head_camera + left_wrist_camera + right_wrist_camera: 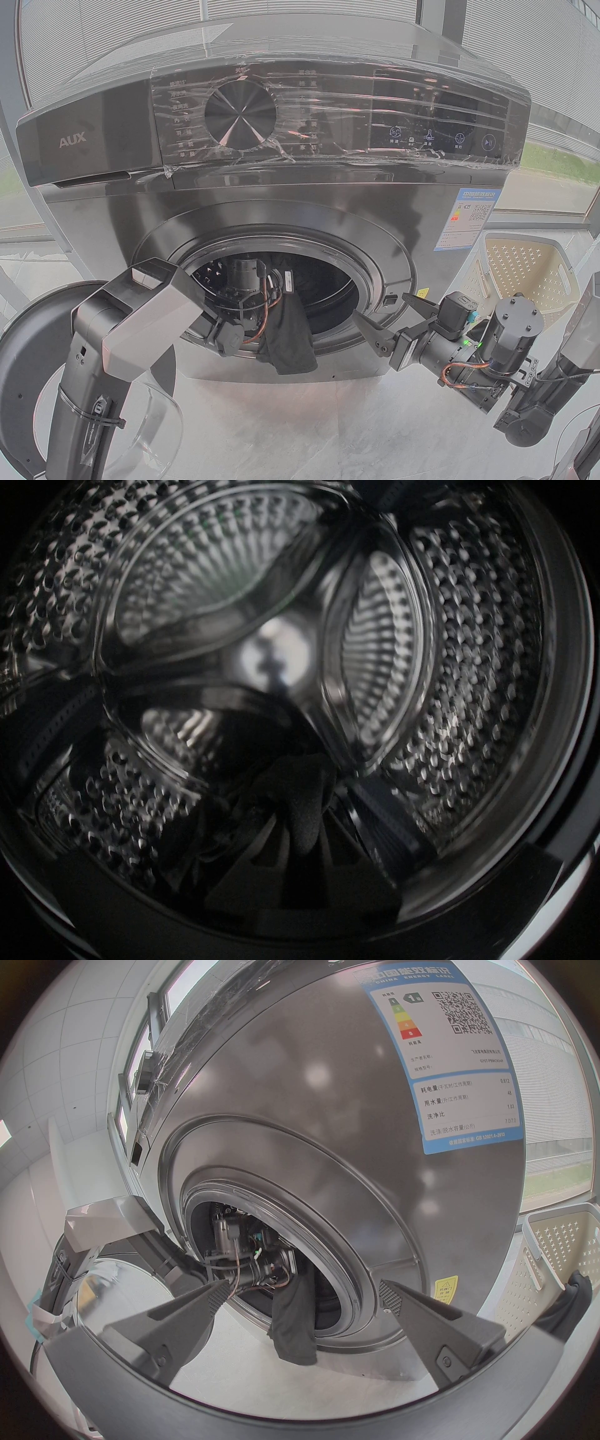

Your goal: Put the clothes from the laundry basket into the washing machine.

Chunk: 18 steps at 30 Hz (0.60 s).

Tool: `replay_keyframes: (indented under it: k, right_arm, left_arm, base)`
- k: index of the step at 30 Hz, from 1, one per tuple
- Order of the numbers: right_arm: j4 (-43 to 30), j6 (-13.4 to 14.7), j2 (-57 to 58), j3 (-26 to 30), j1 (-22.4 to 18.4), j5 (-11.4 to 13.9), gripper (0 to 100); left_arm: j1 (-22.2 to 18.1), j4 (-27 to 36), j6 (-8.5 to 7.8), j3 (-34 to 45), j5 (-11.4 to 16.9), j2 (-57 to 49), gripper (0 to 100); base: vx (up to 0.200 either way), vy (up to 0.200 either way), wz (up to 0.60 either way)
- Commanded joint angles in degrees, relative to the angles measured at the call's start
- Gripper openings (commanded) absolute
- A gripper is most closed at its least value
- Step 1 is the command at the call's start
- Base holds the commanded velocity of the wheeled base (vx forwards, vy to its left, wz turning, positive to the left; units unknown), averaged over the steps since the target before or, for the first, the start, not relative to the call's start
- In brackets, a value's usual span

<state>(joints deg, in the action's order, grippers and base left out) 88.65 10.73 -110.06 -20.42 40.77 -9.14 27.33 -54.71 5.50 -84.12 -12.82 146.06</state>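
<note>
The washing machine (pixel 281 206) stands with its round opening (pixel 325 281) uncovered. My left arm reaches in through it, and inside the perforated drum (pixel 475 667) my left gripper (pixel 303 805) looks shut on a black garment (pixel 300 820). Part of that garment (pixel 289 340) hangs out over the lower rim of the opening, as the right wrist view also shows (pixel 294 1322). My right gripper (pixel 390 315) is open and holds nothing, just right of the opening and outside the machine (pixel 303 1288). The beige laundry basket (pixel 531 269) stands at the right, with another dark garment (pixel 572 1300) in it.
The machine's door (pixel 25 350) is swung open at the left, behind my left arm, its glass bowl (pixel 150 425) low near the floor. The pale floor (pixel 300 431) stretches out in front of the machine.
</note>
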Motion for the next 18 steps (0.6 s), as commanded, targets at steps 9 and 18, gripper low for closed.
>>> replay_keyframes:
  k: [9,18]
  right_arm:
    - [0.0,0.1,-0.1,0.0,0.0,0.0,100]
    - [0.0,0.1,-0.2,0.1,0.2,0.0,100]
  left_arm:
    - [-1.6,-1.5,0.48,-3.8,-0.8,0.2,100]
    - [1.6,0.5,0.13,11.2,0.9,-3.8,100]
  base:
    - [0.0,0.0,0.0]
    - [0.0,0.0,0.0]
